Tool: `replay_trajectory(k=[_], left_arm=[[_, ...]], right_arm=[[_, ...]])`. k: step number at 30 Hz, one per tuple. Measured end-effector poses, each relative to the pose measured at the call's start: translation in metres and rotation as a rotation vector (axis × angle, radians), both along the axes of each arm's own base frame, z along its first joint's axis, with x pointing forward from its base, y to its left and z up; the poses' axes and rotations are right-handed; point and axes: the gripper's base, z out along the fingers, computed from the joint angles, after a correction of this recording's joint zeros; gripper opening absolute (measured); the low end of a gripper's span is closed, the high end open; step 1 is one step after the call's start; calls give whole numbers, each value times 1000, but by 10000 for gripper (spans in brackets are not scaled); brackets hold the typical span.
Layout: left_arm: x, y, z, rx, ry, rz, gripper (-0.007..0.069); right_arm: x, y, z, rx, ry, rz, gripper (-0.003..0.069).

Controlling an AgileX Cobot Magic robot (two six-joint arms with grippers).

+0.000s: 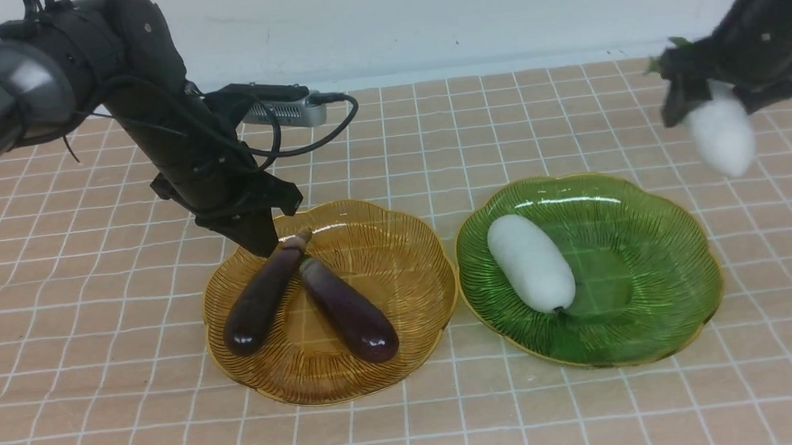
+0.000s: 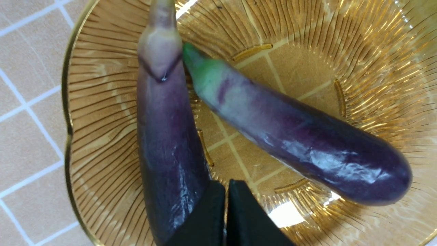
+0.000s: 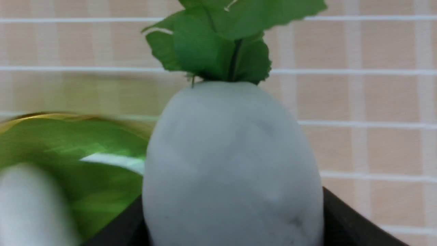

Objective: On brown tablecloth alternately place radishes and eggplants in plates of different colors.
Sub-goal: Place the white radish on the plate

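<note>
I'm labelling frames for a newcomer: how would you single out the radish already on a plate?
Find the green plate, right of the amber plate. The white radish lies alone in its left half. Unlike the leafy radish held aloft further right, it rests on glass.

Plain white wall [image 1: 421, 12] running across the far back.

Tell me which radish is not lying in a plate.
The leafy radish held up by the right pincer; the other radish lies in the green plate.
</note>
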Motion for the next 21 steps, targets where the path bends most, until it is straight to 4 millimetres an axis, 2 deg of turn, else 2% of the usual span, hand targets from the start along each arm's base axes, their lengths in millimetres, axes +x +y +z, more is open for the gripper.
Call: replay_trajectory(k=[2,4,5,10,12,14,18,21], left_arm=[[0,0,0,0,0,0,-3],[0,0,0,0,0,0,-3],[0,0,0,0,0,0,-3],[0,0,0,0,0,0,-3],[0,0,0,0,0,0,-3],[0,0,0,0,0,0,-3],[0,0,0,2,0,0,-3],[0,0,0,3,-1,-1,-3]], right_arm=[[-18,24,5,76,30,36,474],[-25,34,1,80,57,64,474],[-34,54,-10,74,101,121,474],[-45,97,-54,-6,220,243,474],[-46,103,-62,-43,235,257,482],[-46,103,-63,-63,236,247,543],[-45,101,-60,-76,226,229,641],[-48,101,-50,-58,208,216,663]])
